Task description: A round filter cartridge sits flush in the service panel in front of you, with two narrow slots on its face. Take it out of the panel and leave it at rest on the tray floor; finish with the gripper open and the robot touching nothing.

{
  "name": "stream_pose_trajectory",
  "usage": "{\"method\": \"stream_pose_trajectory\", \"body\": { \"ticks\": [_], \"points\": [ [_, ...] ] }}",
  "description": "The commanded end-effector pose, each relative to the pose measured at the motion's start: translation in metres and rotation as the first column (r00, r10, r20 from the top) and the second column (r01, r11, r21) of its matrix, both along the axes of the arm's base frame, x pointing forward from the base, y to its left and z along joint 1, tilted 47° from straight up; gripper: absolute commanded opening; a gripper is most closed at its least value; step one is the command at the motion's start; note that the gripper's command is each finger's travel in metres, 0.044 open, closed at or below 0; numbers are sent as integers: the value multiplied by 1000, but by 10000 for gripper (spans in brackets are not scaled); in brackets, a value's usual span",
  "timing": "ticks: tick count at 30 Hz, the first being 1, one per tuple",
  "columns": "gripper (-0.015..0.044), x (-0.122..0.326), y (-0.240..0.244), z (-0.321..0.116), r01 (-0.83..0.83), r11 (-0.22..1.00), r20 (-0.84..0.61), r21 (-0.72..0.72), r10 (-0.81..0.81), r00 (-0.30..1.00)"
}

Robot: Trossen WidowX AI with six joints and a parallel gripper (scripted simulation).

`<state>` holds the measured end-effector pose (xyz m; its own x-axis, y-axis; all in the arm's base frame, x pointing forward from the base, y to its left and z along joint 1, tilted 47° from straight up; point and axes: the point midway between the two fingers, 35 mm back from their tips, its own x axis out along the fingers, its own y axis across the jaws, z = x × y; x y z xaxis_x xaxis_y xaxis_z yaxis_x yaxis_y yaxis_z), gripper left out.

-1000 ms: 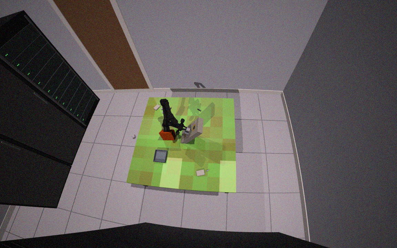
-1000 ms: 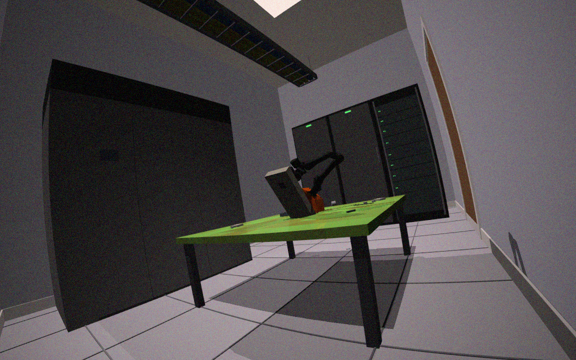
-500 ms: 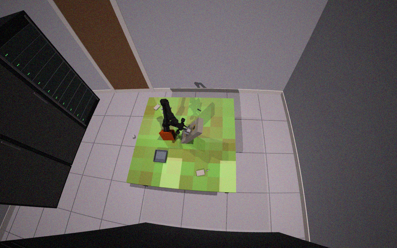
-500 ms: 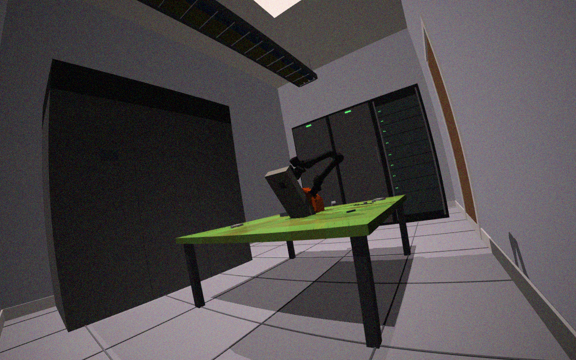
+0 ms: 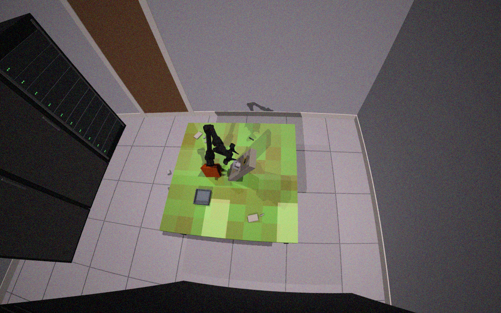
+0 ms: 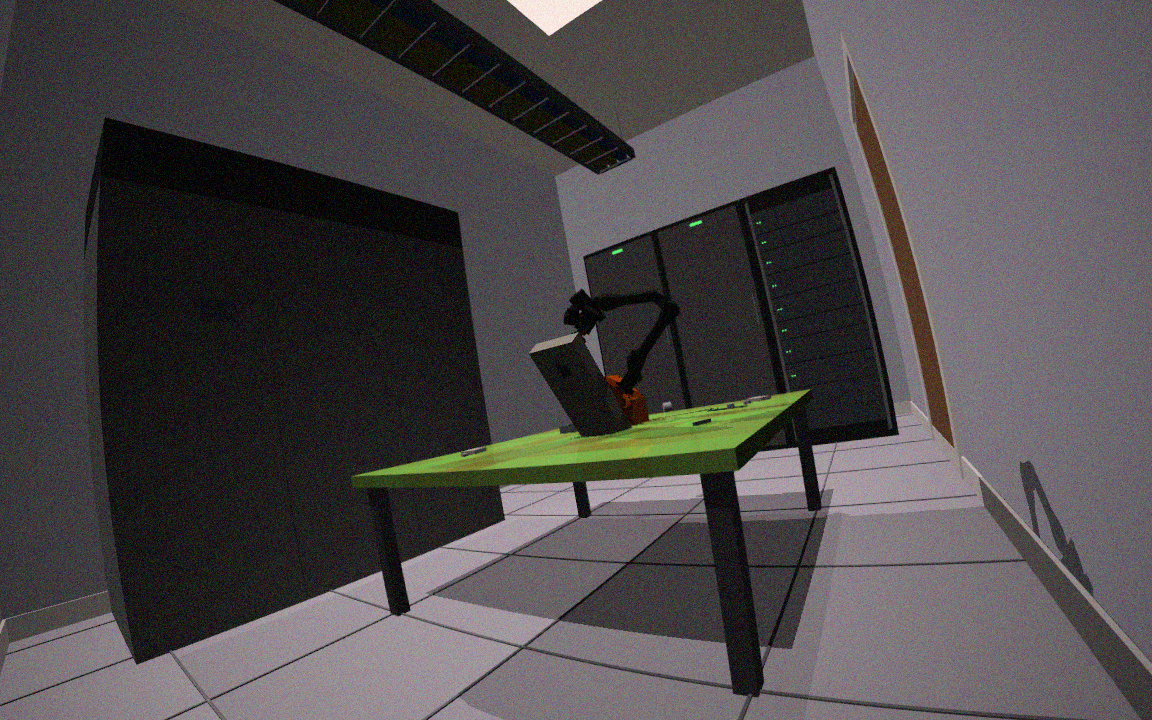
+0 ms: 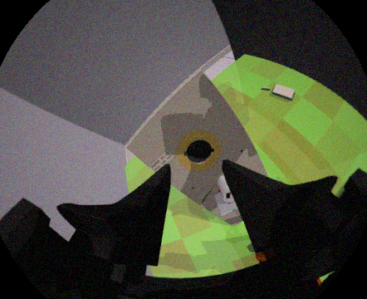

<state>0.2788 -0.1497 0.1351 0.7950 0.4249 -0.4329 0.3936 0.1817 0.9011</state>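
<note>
The grey service panel [image 5: 253,158] [image 6: 576,385] [image 7: 233,137] leans on the table. Its round opening [image 7: 199,150] is dark and empty inside a yellow ring [image 7: 199,134]. The white cartridge [image 5: 237,164] [image 7: 222,183] is out of the opening, low in front of the panel face, beside a light grey block [image 7: 226,208]. The right finger partly hides it in the wrist view; what it rests on is unclear. My gripper [image 5: 237,156] [image 7: 196,166] is open, with nothing between its fingertips, in front of the panel and above the cartridge. The tray [image 5: 202,197] is empty.
The orange robot base [image 5: 211,170] stands between the panel and the table's left side. A flat pale box [image 5: 252,218] [image 7: 283,91] with a small rod lies near the table's front edge. Another pale box [image 5: 198,134] and a small black part [image 5: 251,138] lie toward the back.
</note>
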Motion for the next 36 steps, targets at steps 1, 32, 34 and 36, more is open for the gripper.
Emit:
{"method": "stream_pose_trajectory", "body": {
  "ticks": [1,32,34,36],
  "points": [
    [353,-2,-22,24,2,1000,13,-5,-2,1000],
    [305,-38,69,-65,-583,698,-60,-416,619,783],
    [305,-37,71,-67,-583,697,-61,-416,619,783],
    [305,-35,73,-69,-583,697,-61,-416,619,783]
  ]
}}
